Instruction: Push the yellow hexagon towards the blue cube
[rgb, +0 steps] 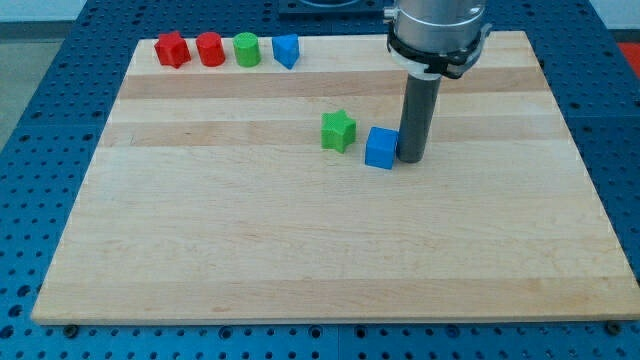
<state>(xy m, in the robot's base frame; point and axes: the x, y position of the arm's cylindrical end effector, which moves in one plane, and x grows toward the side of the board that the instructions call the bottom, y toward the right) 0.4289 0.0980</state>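
Wooden board (300, 250), my tip (411, 160) touching blue cube's (380, 148) right side

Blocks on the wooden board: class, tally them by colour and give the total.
Red: 2, a star and a cylinder
Green: 2, a cylinder and a star
Blue: 2, a triangular block and a cube
Yellow: 0
Total: 6

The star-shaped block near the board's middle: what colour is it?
Green. The green star shows clearly in the camera view, left of the blue cube.
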